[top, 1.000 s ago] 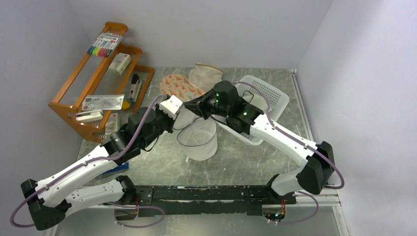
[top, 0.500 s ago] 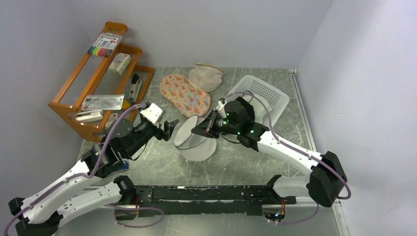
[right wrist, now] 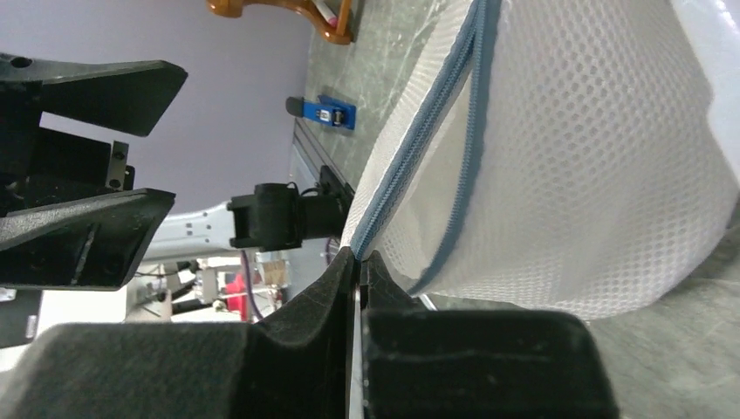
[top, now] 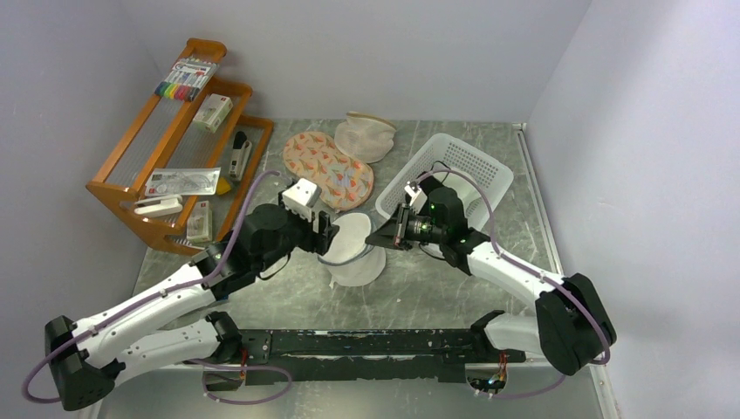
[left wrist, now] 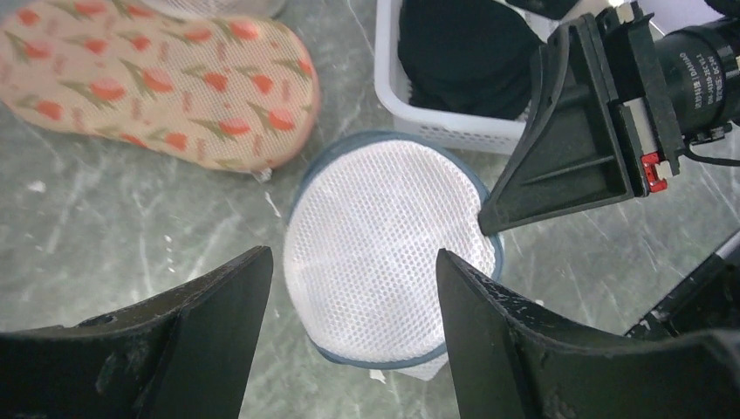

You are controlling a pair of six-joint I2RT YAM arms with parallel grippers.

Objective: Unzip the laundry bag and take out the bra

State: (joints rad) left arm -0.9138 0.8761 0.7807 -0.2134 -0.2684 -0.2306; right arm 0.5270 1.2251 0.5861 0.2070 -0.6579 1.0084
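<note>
- Pinching the blue-grey zip rim of the laundry bag [right wrist: 567,175] is my right pincer [right wrist: 358,260], its two fingers clenched tight with the rim caught between them.
- My left pincer [left wrist: 349,262] is released. Its fingers are spread wide, and in its wrist view one stands on each side of the bag's round mesh face. As far as I can see, neither finger touches the mesh.
- The bag sits near the middle of the surface [top: 436,288], between my two pincers. Its white mesh dome is turned up toward my left wrist, with the thin dark rim ringing it.
- From my right wrist I see two zip tapes running down the mesh and spreading apart toward my closed fingers. I cannot tell whether the zip stands open.
- The bra [left wrist: 462,52] lies out of the bag as a dark rounded heap inside the white basket [left wrist: 384,83].
- The basket stands just beyond the bag, and its near wall is close to the bag's rim.
- The floral pouch [top: 327,170] lies flat just beside the bag on the far left side, and the beige pouch [top: 366,135] sits just beyond it.
- The wooden rack [top: 179,140], with pens and small boxes on its tiers, stands at the left edge, well apart from the bag.
</note>
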